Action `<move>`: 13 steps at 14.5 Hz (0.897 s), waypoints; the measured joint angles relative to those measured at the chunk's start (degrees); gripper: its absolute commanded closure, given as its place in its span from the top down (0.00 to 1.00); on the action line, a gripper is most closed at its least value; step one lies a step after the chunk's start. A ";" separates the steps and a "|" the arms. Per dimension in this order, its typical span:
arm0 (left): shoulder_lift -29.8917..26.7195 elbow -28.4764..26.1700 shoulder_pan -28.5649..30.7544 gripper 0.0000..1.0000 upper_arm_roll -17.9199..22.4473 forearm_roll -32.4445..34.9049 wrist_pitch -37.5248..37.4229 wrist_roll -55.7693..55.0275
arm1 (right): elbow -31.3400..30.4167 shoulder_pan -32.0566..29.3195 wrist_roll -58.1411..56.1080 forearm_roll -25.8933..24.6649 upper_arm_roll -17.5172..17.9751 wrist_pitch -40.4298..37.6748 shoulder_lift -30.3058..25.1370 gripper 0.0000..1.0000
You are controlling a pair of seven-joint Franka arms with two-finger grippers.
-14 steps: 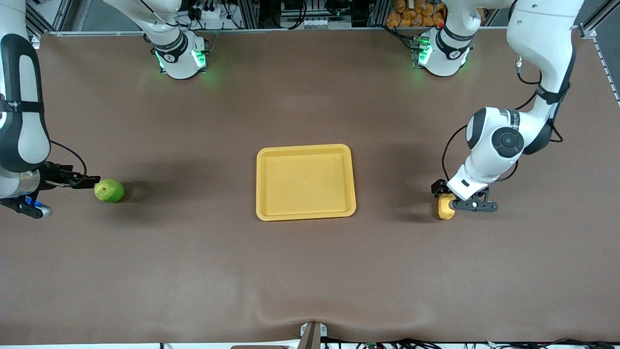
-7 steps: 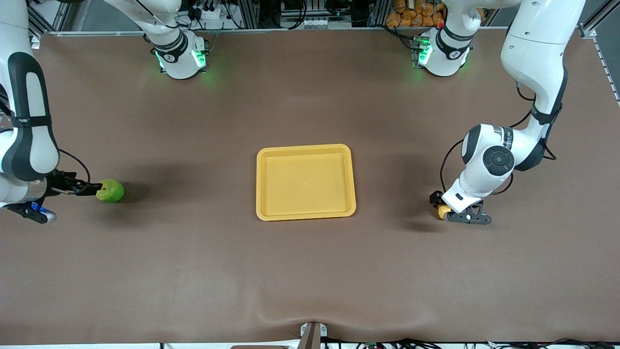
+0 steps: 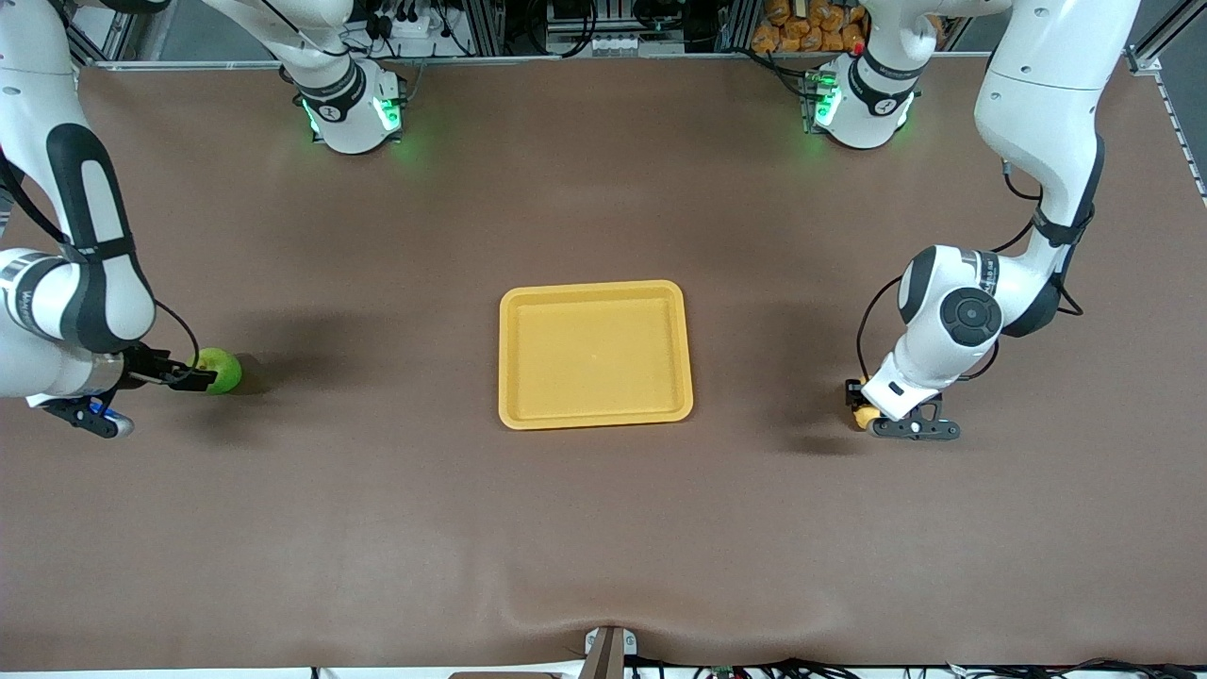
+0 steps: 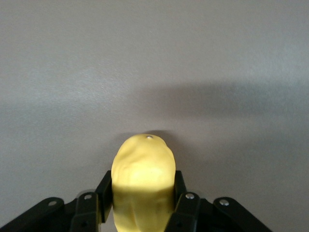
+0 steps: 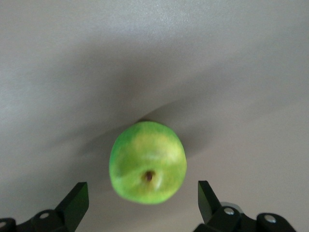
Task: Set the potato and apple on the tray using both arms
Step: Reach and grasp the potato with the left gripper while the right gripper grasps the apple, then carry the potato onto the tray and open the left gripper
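Note:
The yellow-tan potato (image 3: 859,416) lies on the table toward the left arm's end, mostly hidden under my left gripper (image 3: 872,412). In the left wrist view, that gripper (image 4: 142,182) is low at the table and its fingers (image 4: 104,186) press both sides of the potato (image 4: 143,162). The green apple (image 3: 221,370) lies toward the right arm's end. My right gripper (image 3: 199,375) is open above the table, stem dimple facing it. In the right wrist view, the apple (image 5: 147,162) sits just ahead of the gripper (image 5: 142,189), beyond its wide-spread fingertips (image 5: 77,195). The yellow tray (image 3: 594,287) is empty at mid-table.
The brown table mat (image 3: 603,528) stretches bare around the tray. The two arm bases (image 3: 349,108) stand lit green along the table's edge farthest from the front camera.
My left gripper has come down over the potato and now grips its sides. My right gripper has moved toward the apple, but its open fingers are still above it.

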 measured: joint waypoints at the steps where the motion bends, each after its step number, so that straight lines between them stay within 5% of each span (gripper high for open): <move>1: -0.28 0.35 0.15 0.00 0.01 0.00 -0.13 -1.74 | -0.98 -0.07 -0.02 0.00 0.00 1.75 0.30 1.00; 10: -7.17 1.05 0.15 0.00 -3.82 0.00 -6.53 -24.24 | -4.77 -0.08 -0.08 0.00 0.05 8.37 1.04 1.00; 11: -7.45 1.05 0.11 0.00 -5.22 0.00 -7.05 -27.46 | -5.52 -0.08 -0.09 0.00 0.05 9.62 1.09 0.83; 13: -7.81 1.12 -0.07 0.00 -8.29 0.00 -7.87 -34.37 | -6.30 -0.08 -0.36 -0.02 0.12 10.33 1.09 0.27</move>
